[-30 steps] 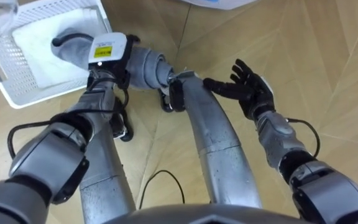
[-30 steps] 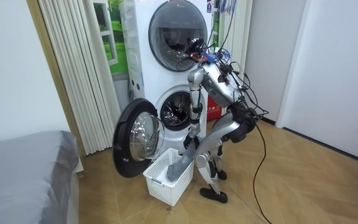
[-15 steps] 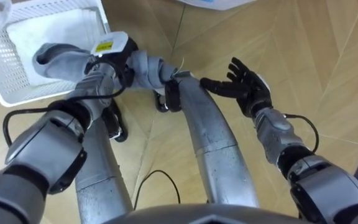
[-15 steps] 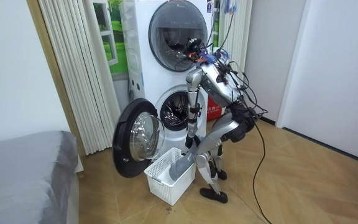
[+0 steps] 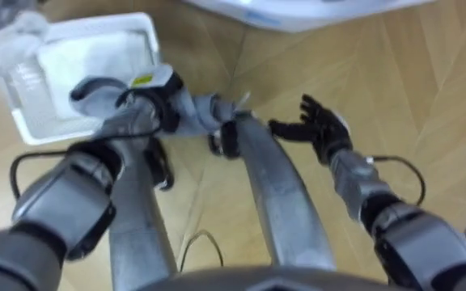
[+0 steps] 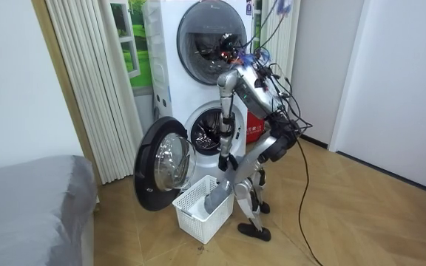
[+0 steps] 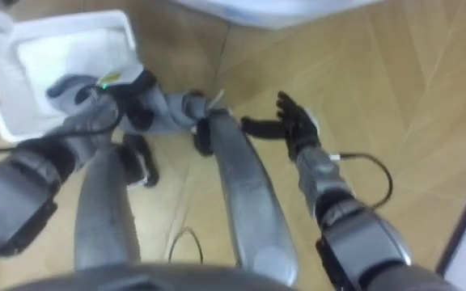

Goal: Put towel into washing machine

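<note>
Left eye view, items held. Left hand (image 5: pixel 158 109): fingers curled round a grey towel (image 5: pixel 87 90), gripped near its middle, both ends trailing loose. Right hand (image 5: pixel 320 129): fingers spread, holding nothing, over bare wooden floor.

Room view, location. I stand bent beside the white laundry basket (image 6: pixel 194 220). The towel hangs from my left hand with its tail down inside the basket. The lower washing machine drum (image 6: pixel 207 133) is near, its round door (image 6: pixel 160 170) swung wide.

Handling note, my judgement: raise the left hand until the tail clears the basket rim, then carry it to the drum mouth. Loose ends may snag the rim or door, so the right hand could gather them. Push the towel well inside before letting go.
</note>
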You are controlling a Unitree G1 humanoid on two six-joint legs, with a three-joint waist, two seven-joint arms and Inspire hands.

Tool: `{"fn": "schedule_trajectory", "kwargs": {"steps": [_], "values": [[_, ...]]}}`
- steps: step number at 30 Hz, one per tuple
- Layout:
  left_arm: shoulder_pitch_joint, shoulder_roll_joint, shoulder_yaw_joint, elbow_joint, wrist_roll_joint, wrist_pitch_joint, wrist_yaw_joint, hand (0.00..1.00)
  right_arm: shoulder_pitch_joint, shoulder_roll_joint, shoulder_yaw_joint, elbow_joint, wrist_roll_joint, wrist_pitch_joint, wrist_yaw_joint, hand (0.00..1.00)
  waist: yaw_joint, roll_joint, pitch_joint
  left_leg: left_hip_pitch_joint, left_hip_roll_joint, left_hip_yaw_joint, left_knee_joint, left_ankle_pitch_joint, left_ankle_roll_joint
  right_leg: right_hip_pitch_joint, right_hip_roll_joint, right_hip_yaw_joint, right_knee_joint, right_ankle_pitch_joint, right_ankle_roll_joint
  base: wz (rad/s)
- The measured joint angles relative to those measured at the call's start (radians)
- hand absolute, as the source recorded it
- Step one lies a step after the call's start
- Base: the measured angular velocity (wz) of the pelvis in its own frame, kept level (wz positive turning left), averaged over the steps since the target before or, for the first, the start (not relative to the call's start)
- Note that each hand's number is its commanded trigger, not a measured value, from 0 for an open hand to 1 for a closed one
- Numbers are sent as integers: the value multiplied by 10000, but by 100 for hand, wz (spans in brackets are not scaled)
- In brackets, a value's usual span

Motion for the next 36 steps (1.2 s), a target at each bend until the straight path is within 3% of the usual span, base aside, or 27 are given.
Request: {"fn": "schedule_trajectory", "kwargs": {"steps": [5,7,14,16,21,25,29,36], "values": [[436,-149,-166,-131,8,-169,-113,100,141,-254,15,123,-559,341,-80,0,459,285,-15,1286,-54,307,-970,221,127,1158,-60,133,-794,197,165,-4],[601,-139,-169,-343,-34,-183,-102,100,147,-310,5,164,-547,431,-185,0,497,369,-11,1796,-285,336,-1575,491,174,1574,-268,118,-1106,271,225,19],[1071,-170,-4,-323,-447,-318,-17,100,257,-354,17,53,-620,436,-231,0,933,467,0,2977,-374,323,-2265,701,180,2760,-340,-2,-1673,340,270,5],[1273,-141,368,-378,-760,-545,53,100,264,-434,-103,-206,-953,453,-254,0,1224,480,-8,3200,-350,359,-2455,761,181,2988,-327,-36,-1871,424,277,-2],[1493,-146,1094,-424,-2246,-706,490,100,239,-474,-276,-729,-1598,395,-619,0,1800,547,-22,3259,-290,374,-2433,783,167,3086,-288,-93,-1967,505,250,-3],[1890,-137,1790,-1330,-3191,-981,937,100,246,-447,-302,-1189,-2133,283,-963,0,2171,595,-53,3243,-311,352,-2451,810,182,3105,-323,-144,-1983,523,261,3],[2165,-151,2170,-2244,-3895,-1086,1012,100,191,-406,-366,-1394,-2965,164,-1120,0,2225,671,-101,3229,-372,314,-2464,866,225,3156,-466,-359,-1990,525,263,9],[2195,-524,2155,-2994,-5156,-1463,811,100,193,-374,-174,-1627,-3122,-48,-1242,0,2327,649,-152,3444,-396,293,-2461,938,270,3454,-579,-510,-1999,539,279,7]]}}
